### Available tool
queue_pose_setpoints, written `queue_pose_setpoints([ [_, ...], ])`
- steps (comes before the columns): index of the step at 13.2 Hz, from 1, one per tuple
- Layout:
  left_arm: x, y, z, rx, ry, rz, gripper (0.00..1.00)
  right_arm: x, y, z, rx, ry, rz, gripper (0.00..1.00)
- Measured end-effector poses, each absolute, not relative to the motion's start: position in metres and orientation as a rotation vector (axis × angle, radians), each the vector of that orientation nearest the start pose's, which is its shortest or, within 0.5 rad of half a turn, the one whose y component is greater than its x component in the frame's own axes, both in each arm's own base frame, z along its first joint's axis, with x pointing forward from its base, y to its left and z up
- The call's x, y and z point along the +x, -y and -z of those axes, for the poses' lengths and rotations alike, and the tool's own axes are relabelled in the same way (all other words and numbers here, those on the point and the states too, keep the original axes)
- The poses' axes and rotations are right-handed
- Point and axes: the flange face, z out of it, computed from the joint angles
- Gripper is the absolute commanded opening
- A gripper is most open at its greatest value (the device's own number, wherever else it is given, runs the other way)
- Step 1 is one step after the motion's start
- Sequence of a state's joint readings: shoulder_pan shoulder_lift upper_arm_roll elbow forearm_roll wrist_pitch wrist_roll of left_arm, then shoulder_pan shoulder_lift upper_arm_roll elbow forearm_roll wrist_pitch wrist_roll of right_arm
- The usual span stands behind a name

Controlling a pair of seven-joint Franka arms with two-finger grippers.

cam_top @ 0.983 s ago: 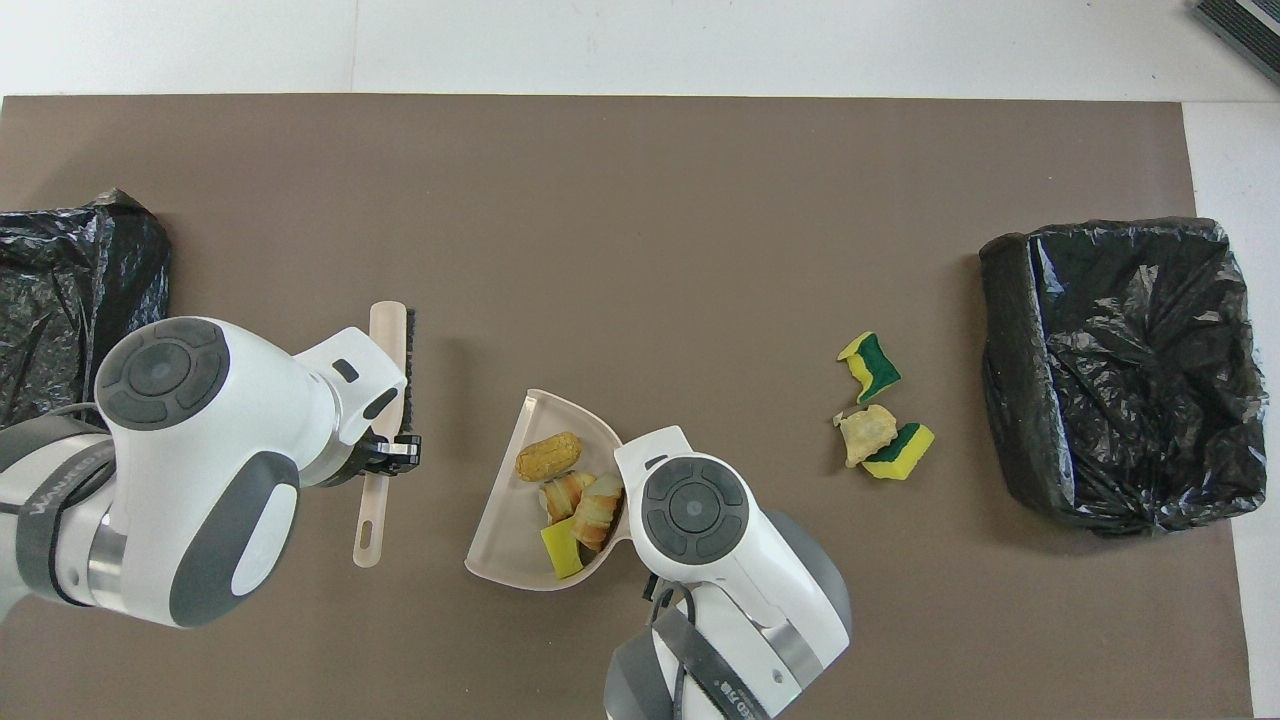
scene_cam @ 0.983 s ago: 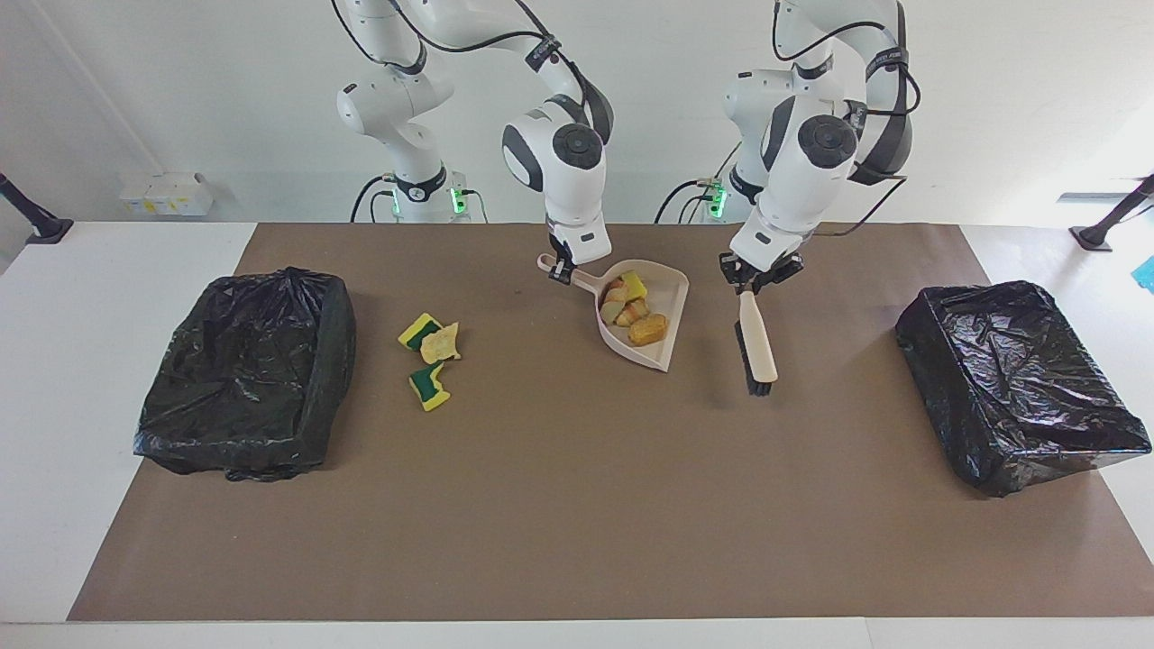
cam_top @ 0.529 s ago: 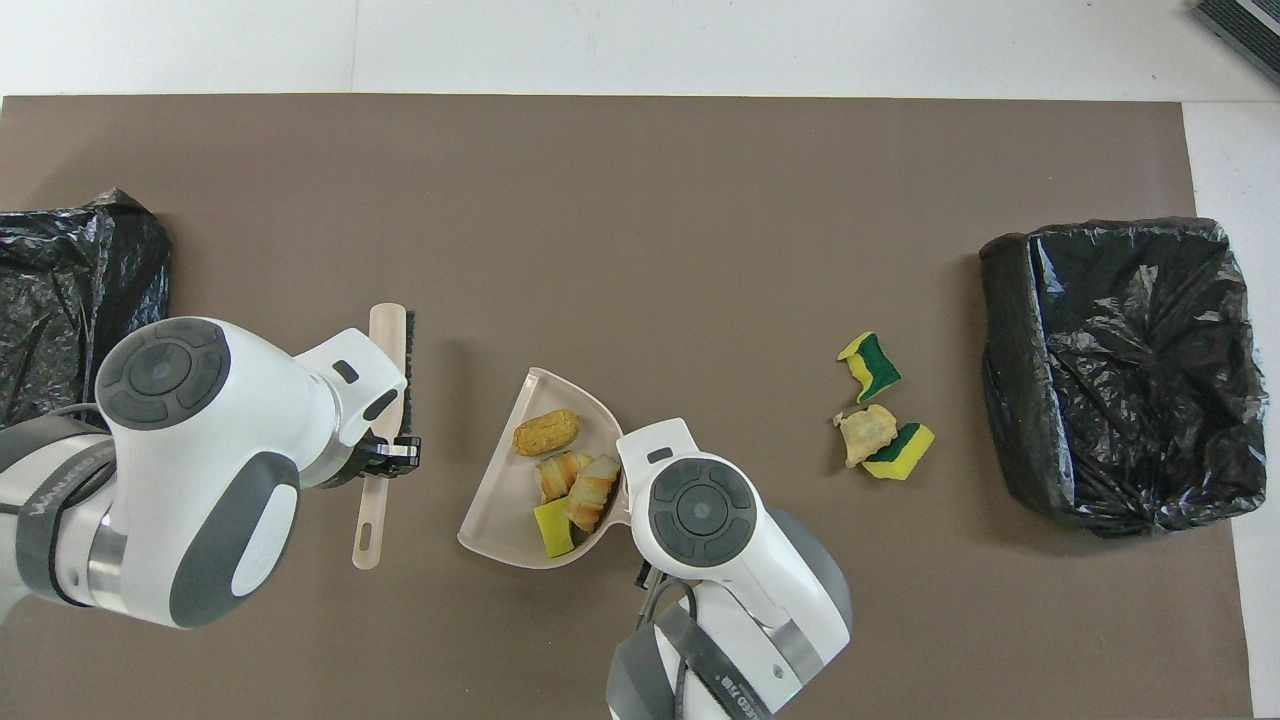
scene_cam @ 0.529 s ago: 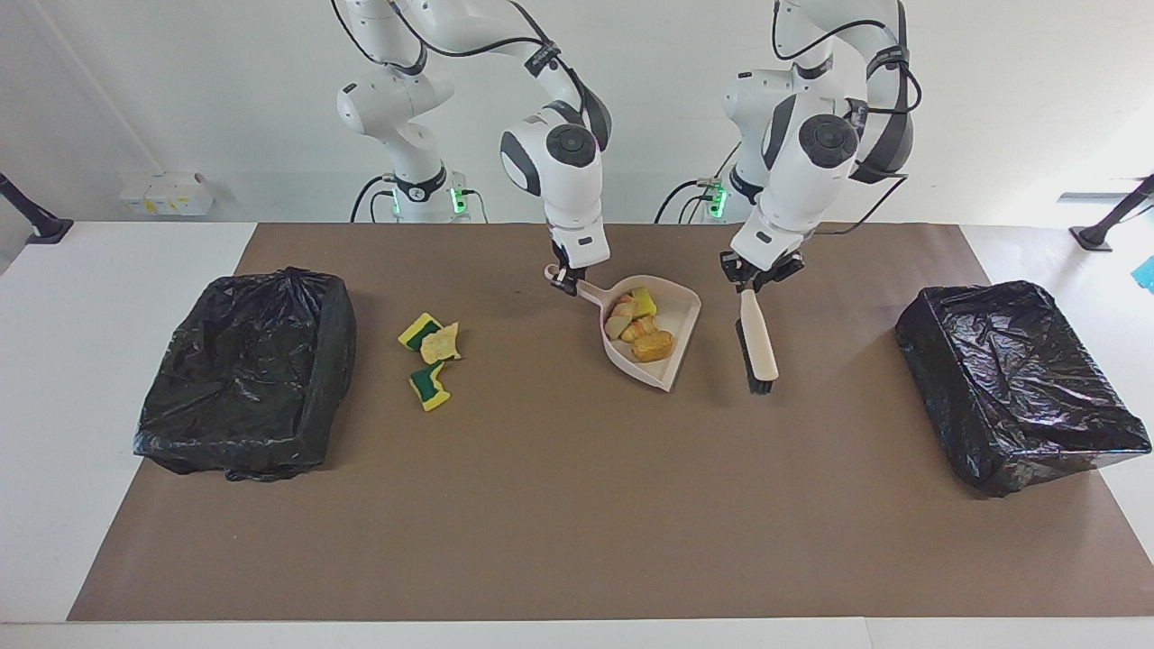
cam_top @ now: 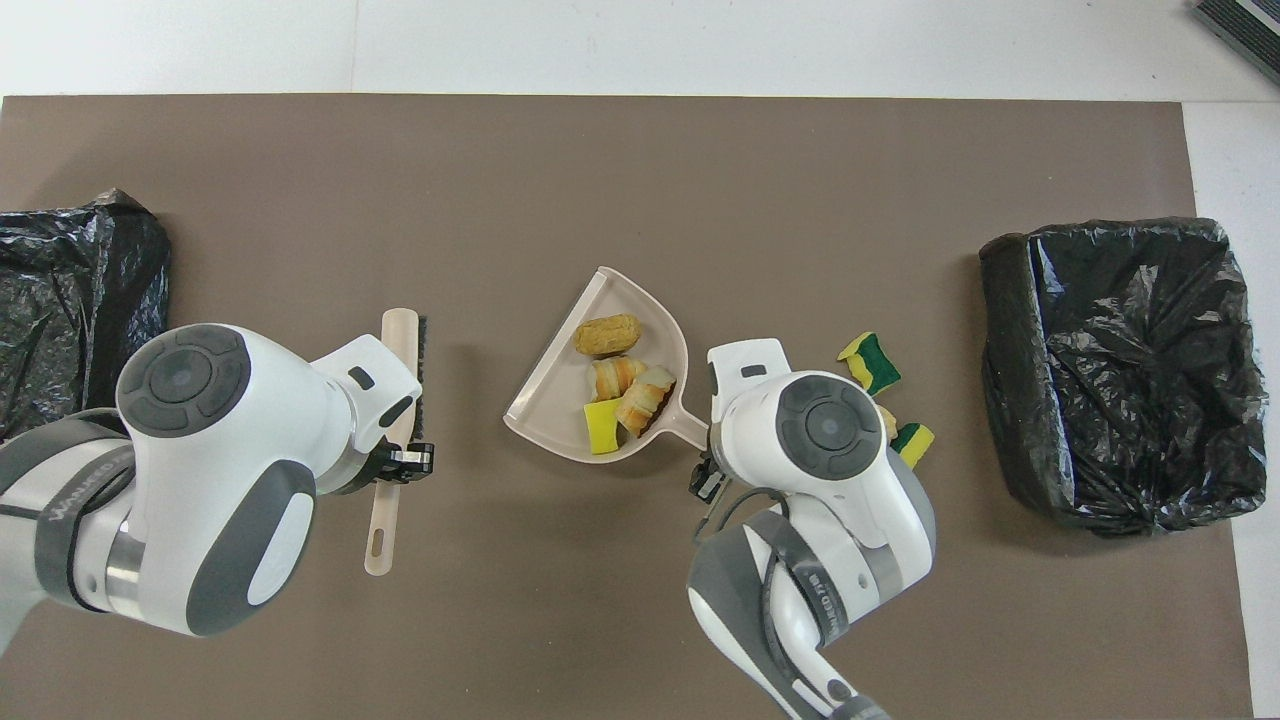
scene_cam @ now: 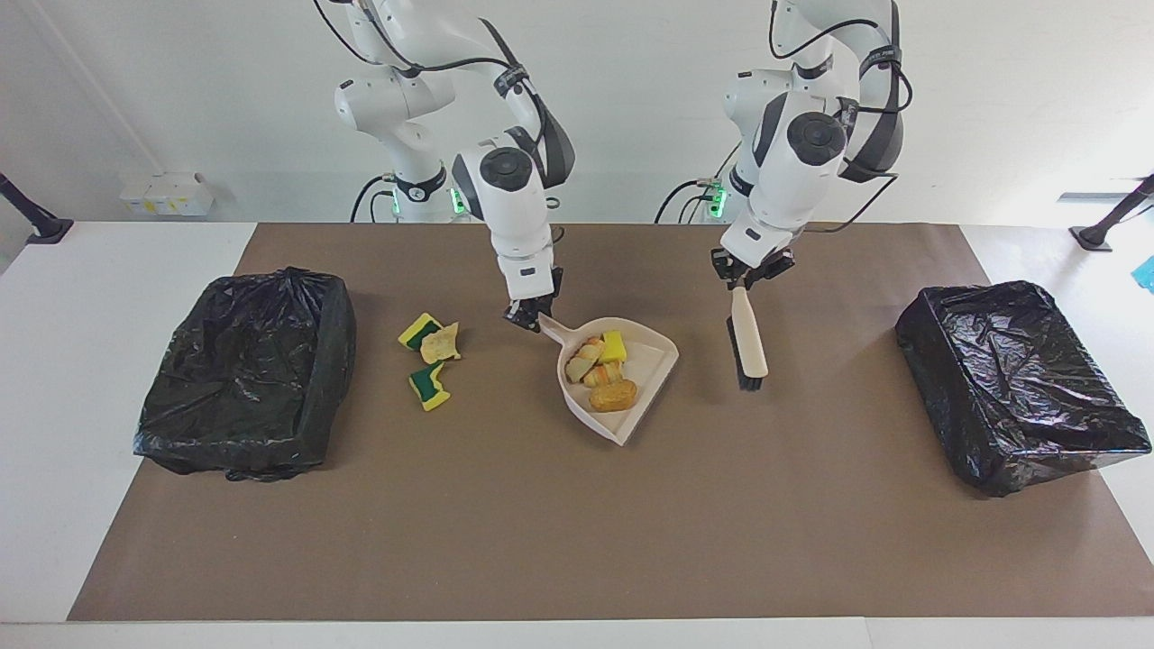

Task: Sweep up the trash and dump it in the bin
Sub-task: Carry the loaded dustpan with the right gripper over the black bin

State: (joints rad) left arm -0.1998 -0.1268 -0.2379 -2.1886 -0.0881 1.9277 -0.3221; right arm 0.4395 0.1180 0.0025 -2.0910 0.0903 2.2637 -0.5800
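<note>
Jaws of the right gripper are clamped on the handle of the dustpan, carrying it above the middle of the table; jaws of the left gripper are closed on the handle of the brush, which hangs bristles-down toward the left arm's end while that arm starts to move.

Four pieces of trash ride in the pan: a yellow sponge bit, two tan bread-like chunks and a rounder orange-brown one, bunched near the handle. Three more scraps, two yellow-and-green sponge pieces and a pale crumpled chunk, lie on the table between the pan and the black-lined bin at the right arm's end.

Judging by this, the step in hand is carrying the load. Next the pan must stay level until over a bin, then tip mouth-down, or be set by the loose scraps for another sweep.
</note>
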Motion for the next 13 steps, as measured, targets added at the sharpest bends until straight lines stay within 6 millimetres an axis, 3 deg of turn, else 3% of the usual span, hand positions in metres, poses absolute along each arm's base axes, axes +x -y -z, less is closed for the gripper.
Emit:
queue_pose_setpoints([
  [4,0.371,0.308,-0.406,-3.097,-0.042,-0.215,0.0,0.555,-0.159,-0.414,-2.624,1.575,0.004,0.0],
  [6,0.329,0.342,-0.386,-3.081,-0.035,-0.213,0.0,0.564,-0.117,-0.437,-2.554,1.65,-0.05,0.0],
  [8,0.306,0.354,-0.374,-3.095,-0.004,-0.257,0.0,0.572,-0.074,-0.462,-2.526,1.691,-0.033,0.0],
  [11,0.297,0.346,-0.363,-3.132,0.025,-0.23,0.0,0.578,0.02,-0.495,-2.528,1.719,0.031,0.0],
  [13,0.287,0.345,-0.352,-3.142,0.008,-0.206,0.03,0.573,0.07,-0.507,-2.537,1.732,0.005,0.0],
])
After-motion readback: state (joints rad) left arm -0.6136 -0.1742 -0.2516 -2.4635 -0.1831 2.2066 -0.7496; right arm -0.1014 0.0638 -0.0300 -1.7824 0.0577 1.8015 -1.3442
